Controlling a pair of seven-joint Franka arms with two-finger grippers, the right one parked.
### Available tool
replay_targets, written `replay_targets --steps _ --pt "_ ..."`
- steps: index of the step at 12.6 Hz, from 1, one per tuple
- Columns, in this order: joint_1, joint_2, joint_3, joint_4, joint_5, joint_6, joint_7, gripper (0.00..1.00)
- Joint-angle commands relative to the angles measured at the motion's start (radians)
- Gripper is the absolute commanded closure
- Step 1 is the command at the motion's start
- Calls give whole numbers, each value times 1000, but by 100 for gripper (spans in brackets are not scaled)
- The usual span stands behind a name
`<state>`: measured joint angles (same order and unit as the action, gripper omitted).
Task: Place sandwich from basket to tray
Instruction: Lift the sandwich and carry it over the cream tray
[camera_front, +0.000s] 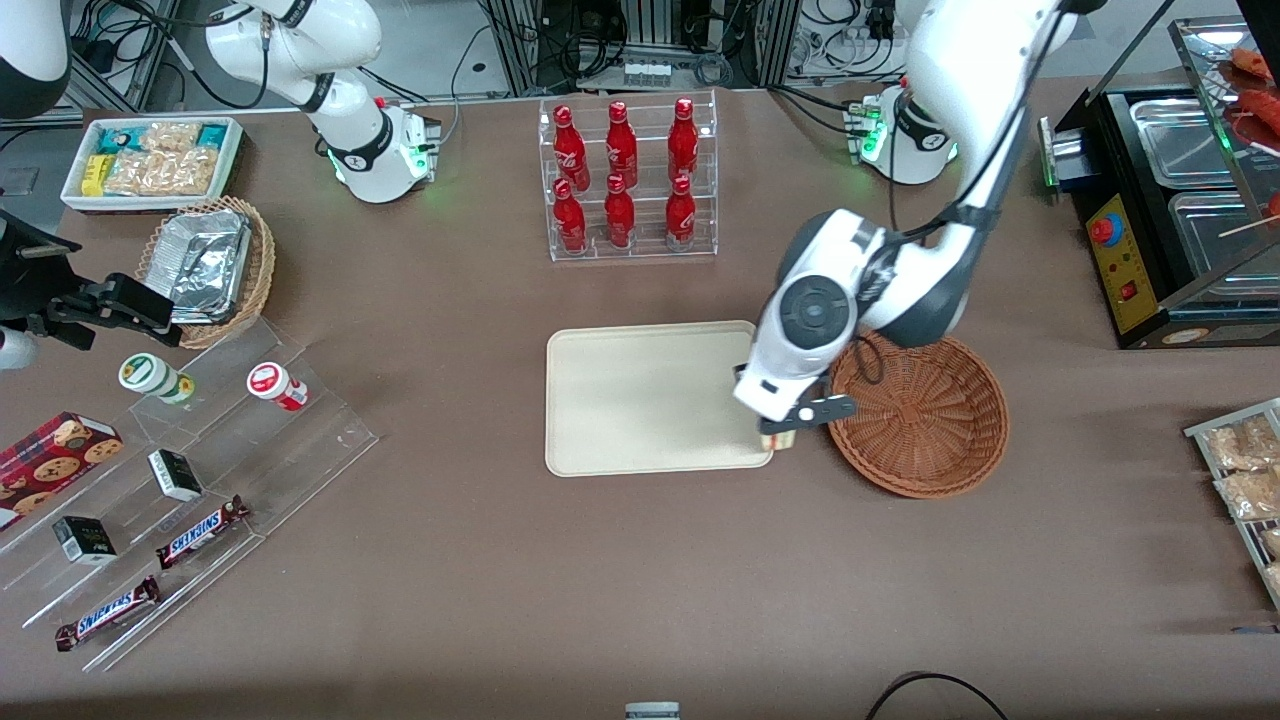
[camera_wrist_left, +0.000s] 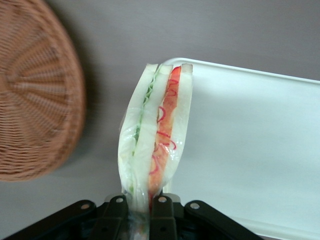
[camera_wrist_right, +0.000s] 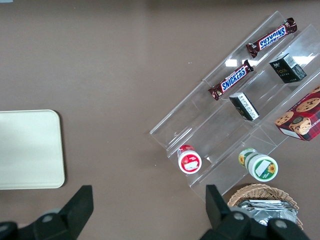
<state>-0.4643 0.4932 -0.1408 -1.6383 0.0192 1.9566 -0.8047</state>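
Observation:
My gripper (camera_front: 782, 428) hangs over the gap between the tray (camera_front: 640, 400) and the reddish-brown basket (camera_front: 925, 420), at the tray's corner nearest the basket and the front camera. It is shut on the sandwich (camera_wrist_left: 156, 132), a wrapped wedge of white bread with green and red filling; the fingers (camera_wrist_left: 162, 212) pinch its narrow end. From the front only a small pale piece of the sandwich (camera_front: 778, 440) shows below the hand. The sandwich hangs over the tray's (camera_wrist_left: 250, 145) rim, with the basket (camera_wrist_left: 35, 95) beside it holding nothing that I can see.
A clear rack of red bottles (camera_front: 628, 180) stands farther from the front camera than the tray. A black food warmer (camera_front: 1170, 210) sits at the working arm's end. Toward the parked arm's end are a tiered clear stand with snacks (camera_front: 170, 500), a foil-filled tan basket (camera_front: 205, 265) and a white bin (camera_front: 150, 160).

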Motion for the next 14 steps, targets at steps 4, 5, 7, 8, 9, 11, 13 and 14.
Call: replay_targets --steps 4,5,7,8,9,11,13,14 --pt "-151 185 10 225 1 -27 -220 95" --pt "-172 206 10 248 1 -27 -255 95" --pt "-206 232 10 256 2 27 -309 95" --pt "-221 243 10 256 4 60 -327 95" --pt "-235 252 10 256 4 67 -337 95" --pt "-257 261 10 256 10 68 -350 95" --pt "-263 274 12 258 14 77 -360 95" --pt "-263 278 12 256 18 99 -360 95"
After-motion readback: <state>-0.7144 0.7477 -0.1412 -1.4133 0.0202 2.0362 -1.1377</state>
